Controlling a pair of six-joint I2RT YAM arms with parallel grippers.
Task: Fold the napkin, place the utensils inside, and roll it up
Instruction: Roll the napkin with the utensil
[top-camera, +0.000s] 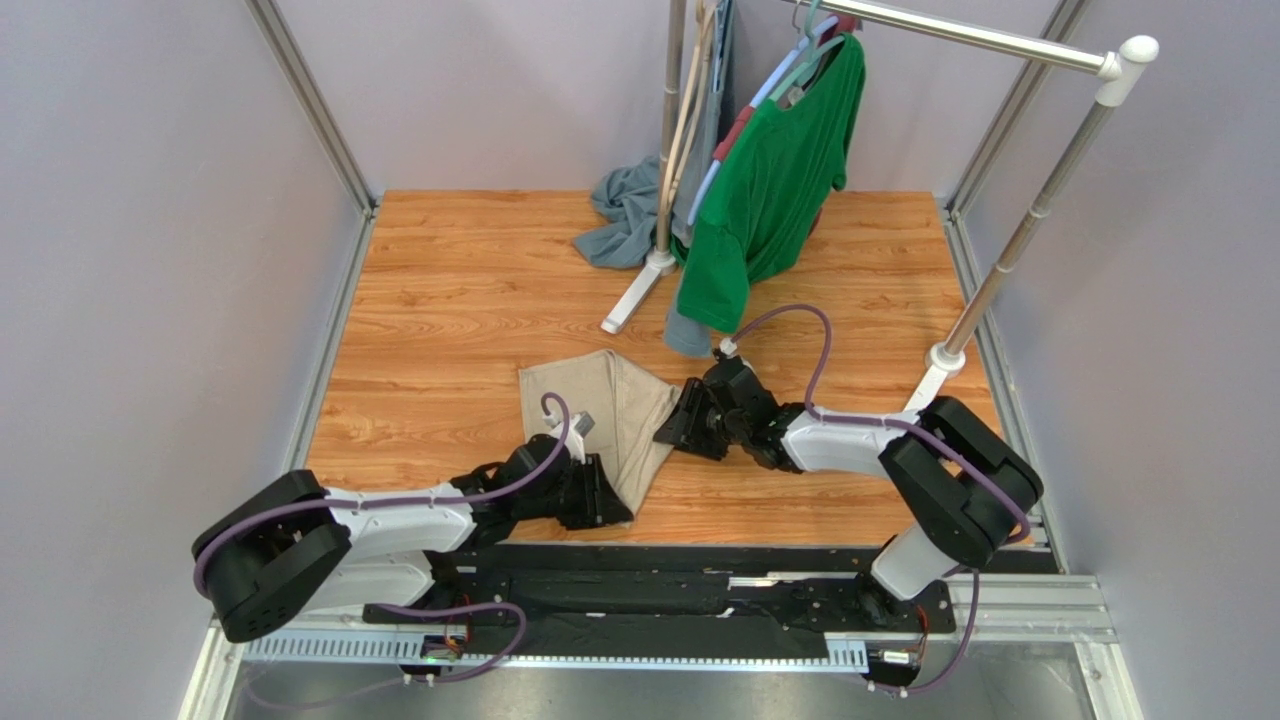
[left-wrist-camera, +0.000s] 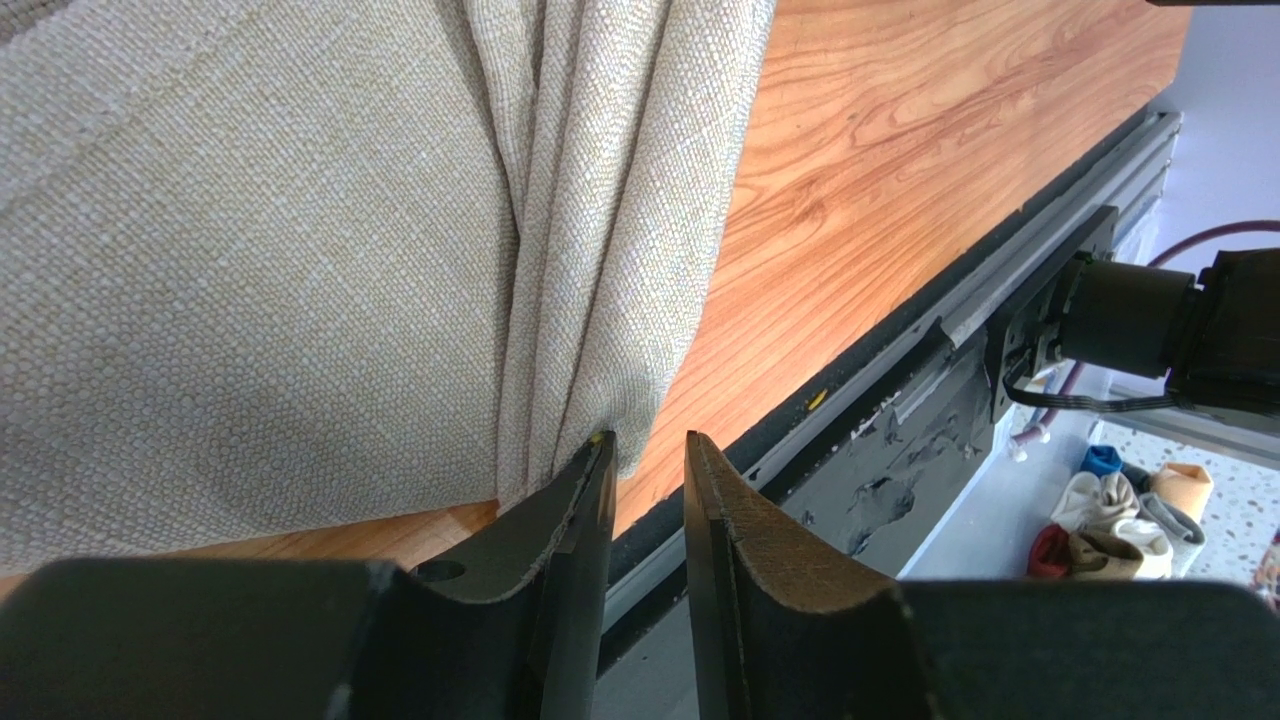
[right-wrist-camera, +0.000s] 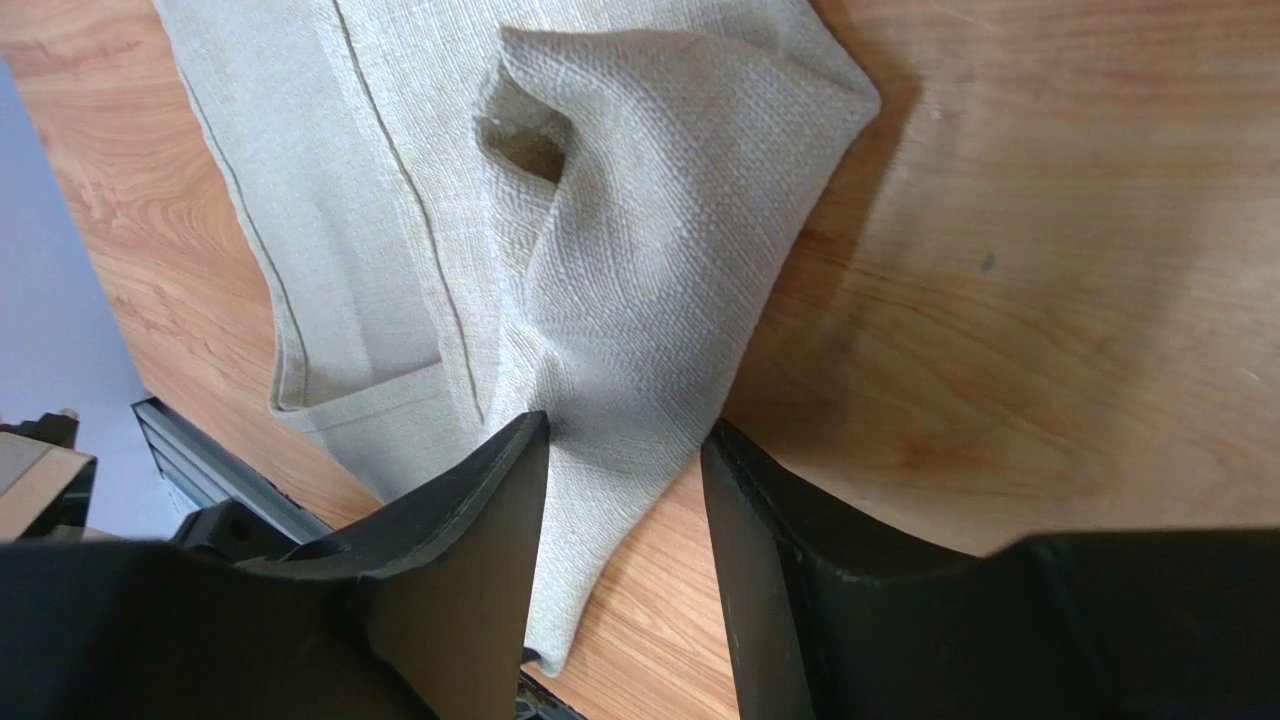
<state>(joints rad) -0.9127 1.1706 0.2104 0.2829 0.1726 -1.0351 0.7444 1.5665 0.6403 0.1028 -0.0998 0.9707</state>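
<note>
The beige napkin (top-camera: 601, 408) lies crumpled and partly folded on the wooden table, near the front middle. It fills the left half of the left wrist view (left-wrist-camera: 301, 255) and shows in the right wrist view (right-wrist-camera: 631, 255) with a raised fold. My left gripper (top-camera: 609, 503) is at the napkin's near corner. Its jaws (left-wrist-camera: 649, 450) are a narrow gap apart with nothing between them, and the cloth bunches just beside the left fingertip (left-wrist-camera: 594, 458). My right gripper (top-camera: 684, 420) is at the napkin's right edge. It is open (right-wrist-camera: 619, 450), with a pointed napkin flap lying between the fingers. The fork is not in view.
A clothes rack's base (top-camera: 634, 293) stands behind the napkin, with a green shirt (top-camera: 774, 180) on it and a grey-blue cloth (top-camera: 624, 210) at its foot. A second rack pole (top-camera: 947, 357) stands at the right. The black front rail (left-wrist-camera: 932, 375) runs just beyond the left gripper.
</note>
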